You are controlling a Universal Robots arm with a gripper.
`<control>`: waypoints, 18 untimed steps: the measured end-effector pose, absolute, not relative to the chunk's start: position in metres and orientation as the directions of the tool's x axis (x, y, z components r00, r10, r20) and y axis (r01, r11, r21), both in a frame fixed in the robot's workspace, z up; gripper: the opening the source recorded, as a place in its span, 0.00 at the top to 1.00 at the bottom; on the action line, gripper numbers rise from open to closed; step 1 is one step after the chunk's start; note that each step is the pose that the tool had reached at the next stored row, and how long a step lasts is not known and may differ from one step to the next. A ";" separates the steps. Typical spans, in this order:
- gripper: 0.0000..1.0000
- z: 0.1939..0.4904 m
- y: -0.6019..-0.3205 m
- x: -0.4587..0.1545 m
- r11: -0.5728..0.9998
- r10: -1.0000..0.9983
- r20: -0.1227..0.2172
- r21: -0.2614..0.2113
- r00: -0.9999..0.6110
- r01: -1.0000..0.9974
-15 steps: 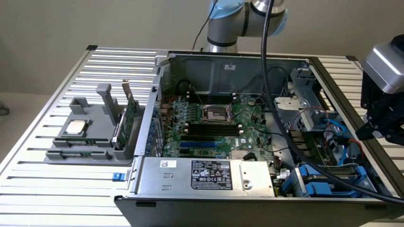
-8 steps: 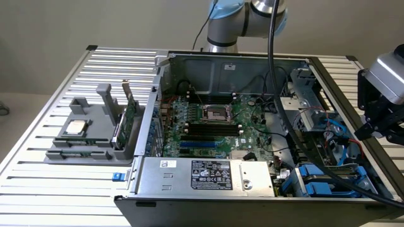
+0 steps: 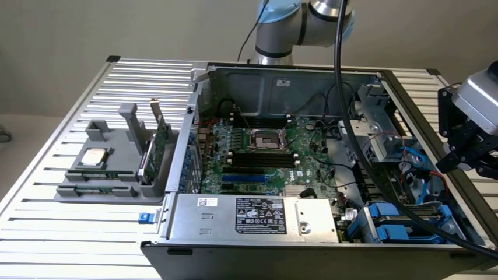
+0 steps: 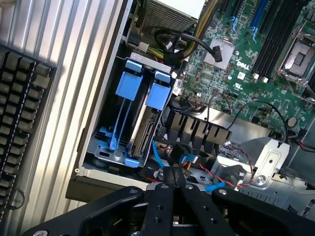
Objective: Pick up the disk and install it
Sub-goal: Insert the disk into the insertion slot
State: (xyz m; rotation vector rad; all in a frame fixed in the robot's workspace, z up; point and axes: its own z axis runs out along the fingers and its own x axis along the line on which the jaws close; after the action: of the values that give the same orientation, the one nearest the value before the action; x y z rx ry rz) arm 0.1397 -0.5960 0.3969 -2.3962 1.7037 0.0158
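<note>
Wrist view: gripper (image 4: 173, 178) fingers are seen pressed together, nothing clamped. Disk (image 4: 149, 125) is seated on edge in drive bay (image 4: 104, 155), just beside 2nd blue carrier (image 4: 129, 83).

case (image 3: 311, 261), grey fixture (image 3: 93, 191) on slatted table (image 3: 78, 233)

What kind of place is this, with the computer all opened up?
Probably a robotics lab or test bench for putting computers together. An open desktop computer case shows its bare motherboard, it sits on a slatted metal table, and a robot arm rises beyond it.
</note>
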 end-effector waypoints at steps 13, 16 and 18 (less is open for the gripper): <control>0.89 0.396 -0.596 0.140 -0.289 -0.943 -0.126 -0.157 0.309 -0.944; 0.89 0.396 -0.596 0.140 -0.248 -0.954 -0.131 -0.159 0.269 -0.956; 0.89 0.395 -0.596 0.140 -0.221 -0.961 -0.135 -0.160 0.243 -0.962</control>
State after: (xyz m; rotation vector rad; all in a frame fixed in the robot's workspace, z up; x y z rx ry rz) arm 0.1397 -0.5960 0.3953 -2.3035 1.8130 0.0105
